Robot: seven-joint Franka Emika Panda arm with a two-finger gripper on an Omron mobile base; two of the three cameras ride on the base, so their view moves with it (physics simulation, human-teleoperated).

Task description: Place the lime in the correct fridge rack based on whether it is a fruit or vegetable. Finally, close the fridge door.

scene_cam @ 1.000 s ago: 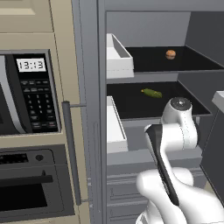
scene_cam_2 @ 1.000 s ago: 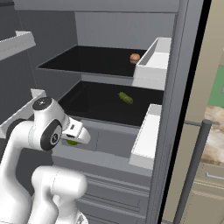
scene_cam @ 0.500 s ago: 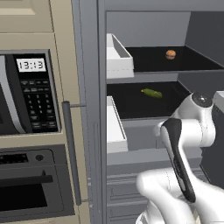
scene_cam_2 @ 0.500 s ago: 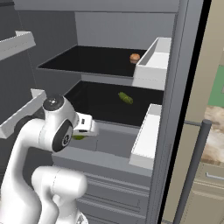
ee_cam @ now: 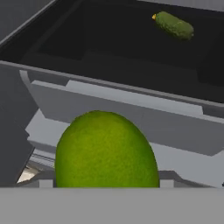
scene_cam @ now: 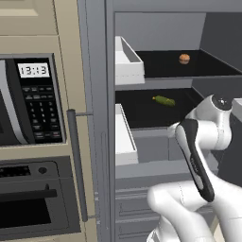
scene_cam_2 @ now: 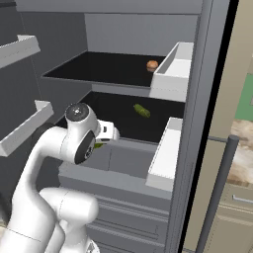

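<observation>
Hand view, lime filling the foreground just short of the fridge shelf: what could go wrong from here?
1. The round yellow-green lime sits level with the grey front lip of the lower shelf; a flat push forward may knock it there.
2. That lower shelf holds the elongated olive-green item, likely the vegetable rack; the round orange-brown item sits on the rack above, so releasing here could misplace it.

The white jointed arm with dark joints (scene_cam: 201, 156) bends up from the base and forward at elbow height, its wrist (scene_cam_2: 106, 132) level, the two-finger gripper clamped around a bright yellow-green round lime (ee_cam: 107, 151).
</observation>
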